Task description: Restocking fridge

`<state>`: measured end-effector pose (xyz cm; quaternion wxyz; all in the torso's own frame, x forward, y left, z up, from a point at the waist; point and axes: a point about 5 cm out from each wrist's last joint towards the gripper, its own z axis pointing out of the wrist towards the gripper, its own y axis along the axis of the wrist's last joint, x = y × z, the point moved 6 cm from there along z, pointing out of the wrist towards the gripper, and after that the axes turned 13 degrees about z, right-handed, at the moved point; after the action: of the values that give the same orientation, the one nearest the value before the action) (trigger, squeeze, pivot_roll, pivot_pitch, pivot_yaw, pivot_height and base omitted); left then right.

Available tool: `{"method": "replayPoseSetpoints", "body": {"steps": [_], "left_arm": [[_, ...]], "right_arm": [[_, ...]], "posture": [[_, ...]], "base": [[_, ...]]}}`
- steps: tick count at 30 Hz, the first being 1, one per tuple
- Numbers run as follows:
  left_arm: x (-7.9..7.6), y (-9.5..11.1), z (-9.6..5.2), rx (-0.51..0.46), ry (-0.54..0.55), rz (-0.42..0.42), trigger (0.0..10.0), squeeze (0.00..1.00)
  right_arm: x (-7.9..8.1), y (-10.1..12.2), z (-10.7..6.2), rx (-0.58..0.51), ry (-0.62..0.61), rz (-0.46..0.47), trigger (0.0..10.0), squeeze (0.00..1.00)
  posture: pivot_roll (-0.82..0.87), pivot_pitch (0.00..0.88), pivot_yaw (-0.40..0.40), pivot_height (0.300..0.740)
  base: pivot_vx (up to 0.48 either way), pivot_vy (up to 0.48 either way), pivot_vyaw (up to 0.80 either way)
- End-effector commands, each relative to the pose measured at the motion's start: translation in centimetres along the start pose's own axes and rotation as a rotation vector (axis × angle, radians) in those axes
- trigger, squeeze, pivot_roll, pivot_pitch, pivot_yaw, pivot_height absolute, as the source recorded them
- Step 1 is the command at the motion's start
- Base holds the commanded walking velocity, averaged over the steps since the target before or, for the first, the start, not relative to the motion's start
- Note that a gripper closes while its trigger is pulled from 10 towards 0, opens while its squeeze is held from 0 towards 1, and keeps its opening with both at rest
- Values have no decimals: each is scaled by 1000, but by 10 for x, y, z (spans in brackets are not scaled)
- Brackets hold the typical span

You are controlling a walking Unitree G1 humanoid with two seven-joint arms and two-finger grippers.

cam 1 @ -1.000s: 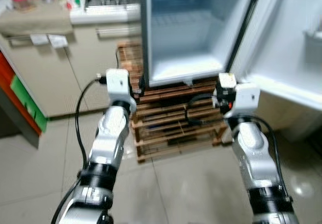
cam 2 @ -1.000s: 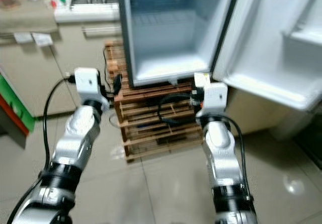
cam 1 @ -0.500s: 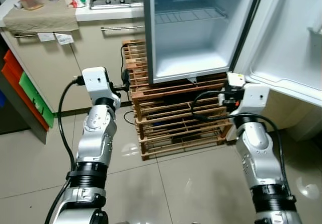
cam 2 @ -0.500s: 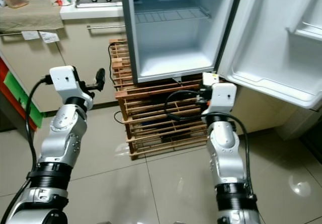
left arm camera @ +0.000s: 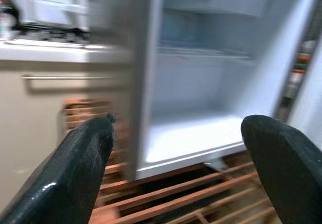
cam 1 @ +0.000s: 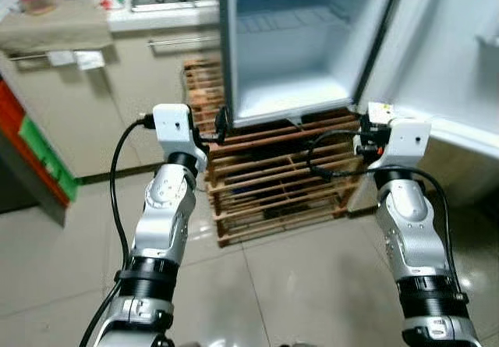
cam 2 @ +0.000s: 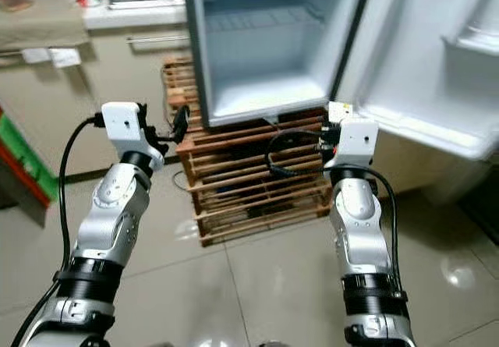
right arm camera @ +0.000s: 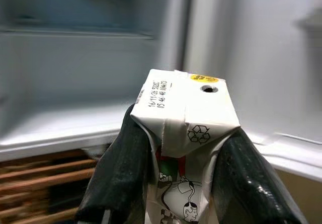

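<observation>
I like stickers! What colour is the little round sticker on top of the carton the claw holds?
Yellow, on the white carton top; the right wrist view shows it best.

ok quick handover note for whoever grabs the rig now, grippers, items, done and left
Right gripper: shut on a small drink carton, held up in front of the open fridge.
Left gripper: jaws open, holding nothing, raised toward the fridge's left edge.
Fridge: door swung open; the interior looks bare; it stands on a wooden pallet stack.
Done: carton picked up.
Left: place it inside.
</observation>
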<state>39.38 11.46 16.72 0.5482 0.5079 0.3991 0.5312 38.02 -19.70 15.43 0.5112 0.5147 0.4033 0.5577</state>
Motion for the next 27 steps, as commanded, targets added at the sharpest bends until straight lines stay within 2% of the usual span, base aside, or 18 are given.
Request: {"method": "replayPoseSetpoints", "body": {"steps": [1,7,17,25,27], "left_arm": [[-2,10,2,-38,-8,7,10000,0],[-20,17,3,-71,-94,29,10000,0],[-25,14,2,-63,-118,25,10000,0],[-37,20,0,-97,-184,6,10000,0],[-39,23,0,-109,-194,20,10000,0]], "right_arm": [[-2,5,0,-14,-1,-7,10000,0],[0,6,0,-24,0,-1,10000,0],[-5,4,-3,-19,-20,1,10000,0],[-6,9,-2,-40,-22,-5,10000,0],[-4,8,-3,-38,-16,-7,10000,0]], "posture": [[-116,0,-4,740],[-117,0,-6,740],[-118,0,-4,740],[-122,0,-3,740],[-122,0,-3,740]], "base": [[0,0,-688],[0,0,-689],[0,0,-747],[0,0,-759],[368,0,-359]]}}
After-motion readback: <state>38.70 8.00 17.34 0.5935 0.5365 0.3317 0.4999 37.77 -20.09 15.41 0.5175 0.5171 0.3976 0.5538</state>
